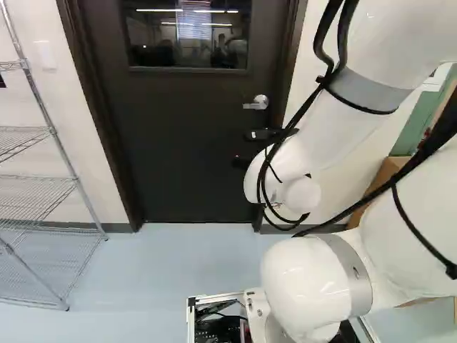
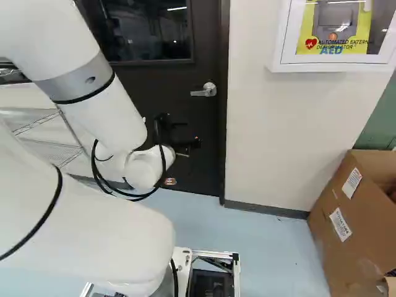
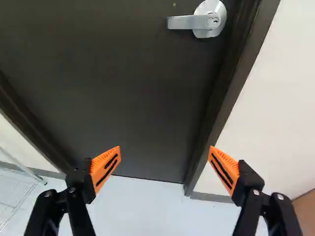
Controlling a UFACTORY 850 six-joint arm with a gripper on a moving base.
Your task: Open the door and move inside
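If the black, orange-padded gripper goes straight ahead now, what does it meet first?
Most likely the dark, flat door, below its silver metal lever handle; how far off is unclear.

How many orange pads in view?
2, both on the tool in the wrist view, standing apart: one pad on the wire shelf side, the other pad on the cardboard box side. Neither pad is hidden there.
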